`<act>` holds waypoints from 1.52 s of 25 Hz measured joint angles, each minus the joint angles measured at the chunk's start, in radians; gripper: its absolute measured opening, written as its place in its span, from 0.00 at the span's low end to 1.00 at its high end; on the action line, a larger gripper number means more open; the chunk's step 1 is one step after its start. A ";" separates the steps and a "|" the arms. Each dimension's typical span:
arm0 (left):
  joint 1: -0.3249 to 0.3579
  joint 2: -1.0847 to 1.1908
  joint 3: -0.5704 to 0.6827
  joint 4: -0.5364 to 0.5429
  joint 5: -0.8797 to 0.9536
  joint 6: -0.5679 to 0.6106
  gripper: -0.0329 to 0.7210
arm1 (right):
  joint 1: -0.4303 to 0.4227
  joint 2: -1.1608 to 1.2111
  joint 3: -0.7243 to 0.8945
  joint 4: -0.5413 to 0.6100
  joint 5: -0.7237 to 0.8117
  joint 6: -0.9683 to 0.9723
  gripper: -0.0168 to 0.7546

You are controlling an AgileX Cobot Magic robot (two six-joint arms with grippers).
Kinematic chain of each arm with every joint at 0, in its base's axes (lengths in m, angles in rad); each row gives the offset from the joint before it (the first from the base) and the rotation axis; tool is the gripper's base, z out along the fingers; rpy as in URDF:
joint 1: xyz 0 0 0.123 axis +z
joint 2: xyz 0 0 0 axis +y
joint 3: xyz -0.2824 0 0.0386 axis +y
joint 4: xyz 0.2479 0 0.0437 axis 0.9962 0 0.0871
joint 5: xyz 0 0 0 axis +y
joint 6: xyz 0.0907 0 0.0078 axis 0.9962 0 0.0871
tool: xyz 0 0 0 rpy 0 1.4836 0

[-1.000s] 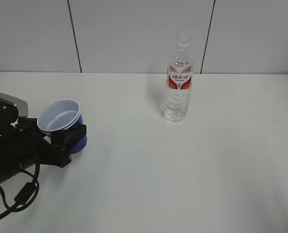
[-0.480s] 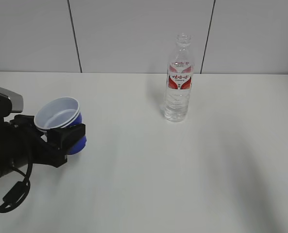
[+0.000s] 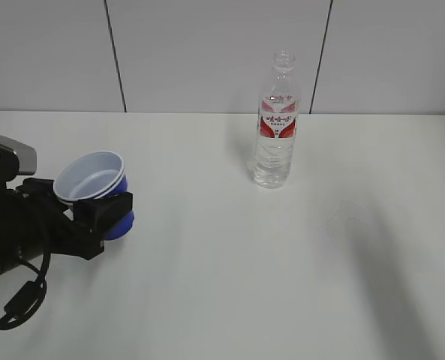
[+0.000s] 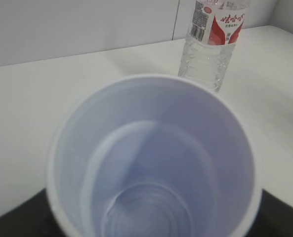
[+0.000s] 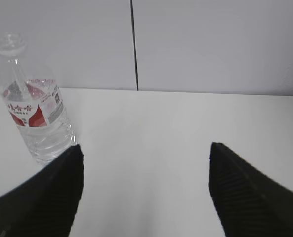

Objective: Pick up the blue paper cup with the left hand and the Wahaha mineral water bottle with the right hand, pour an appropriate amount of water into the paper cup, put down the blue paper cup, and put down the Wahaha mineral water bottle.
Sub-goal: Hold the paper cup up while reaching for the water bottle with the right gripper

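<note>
The wide white desk [image 3: 230, 262] has lots of bare room. The tall clear ribbed bottle [image 3: 277, 124] stands near its back edge. The black left end effector [image 3: 94, 214] grips the small blue paper cup [image 3: 96, 187], tilted. The black right end effector [image 5: 145, 187] is spread wide apart, holding nothing.

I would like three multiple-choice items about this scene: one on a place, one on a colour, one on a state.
1. Where does the Wahaha mineral water bottle stand?
A. on the table, near the back wall
B. inside the blue paper cup
C. lying at the front edge

2. What colour is the blue paper cup inside?
A. red
B. white
C. black

3. How is the right hand?
A. shut on the bottle
B. shut on the cup
C. open, holding nothing

Answers: 1 A, it stands upright close to the wall; 2 B, the left wrist view looks into a white interior; 3 C, its pincer fingers are wide apart, with the bottle beyond them at the left.
</note>
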 joint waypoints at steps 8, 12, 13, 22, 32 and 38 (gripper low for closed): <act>0.000 0.000 0.000 0.000 0.000 0.000 0.73 | 0.132 0.279 0.000 -0.059 -0.271 0.005 0.78; 0.000 0.000 0.000 0.000 0.000 0.000 0.73 | 0.225 0.433 0.000 -0.025 -0.427 0.009 0.78; 0.000 0.000 0.000 0.000 0.000 0.000 0.73 | 0.247 0.472 -0.004 -0.005 -0.460 0.009 0.78; 0.000 0.000 0.000 0.000 0.000 0.000 0.73 | 0.426 0.755 -0.181 0.222 -0.561 -0.021 0.78; 0.000 0.000 0.000 0.000 0.000 0.000 0.73 | 0.478 0.965 -0.408 0.443 -0.568 -0.155 0.78; 0.000 0.000 0.000 0.000 0.000 -0.002 0.73 | 0.478 1.031 -0.463 0.454 -0.604 -0.182 0.86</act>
